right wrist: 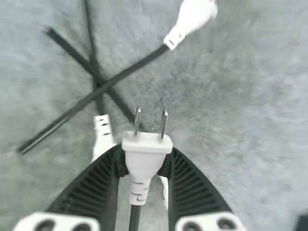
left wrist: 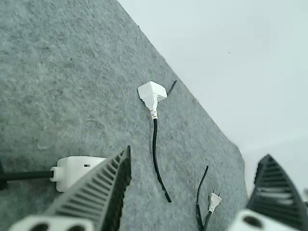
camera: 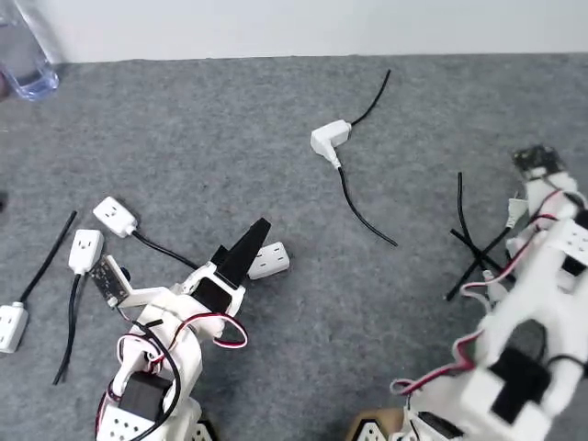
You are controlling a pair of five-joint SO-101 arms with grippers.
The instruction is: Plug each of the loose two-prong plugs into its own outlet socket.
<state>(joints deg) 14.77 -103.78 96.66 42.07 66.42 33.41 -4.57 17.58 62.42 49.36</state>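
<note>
My right gripper (right wrist: pixel 144 151) is shut on a white two-prong plug (right wrist: pixel 143 155) held above the grey mat, prongs pointing away from the wrist. A second loose plug (right wrist: pixel 194 14) and a third (right wrist: pixel 102 129) lie below among crossed black cords (right wrist: pixel 96 91). My left gripper (left wrist: pixel 197 154) stands open beside a white outlet socket (left wrist: pixel 77 171), also seen at the black finger (camera: pixel 246 250) as socket (camera: pixel 270 261). Two more sockets (camera: pixel 114 216), (camera: pixel 85 250) and another (camera: pixel 11 327) lie at the left. A plug sits joined to a socket (camera: pixel 331 138) at centre back.
A clear bottle (camera: pixel 23 64) stands at the back left corner. The mat's far edge (camera: pixel 294 57) meets a white surface. The right arm (camera: pixel 542 276) hangs over the crossed cords (camera: pixel 478 248). Bare mat lies between the two arms.
</note>
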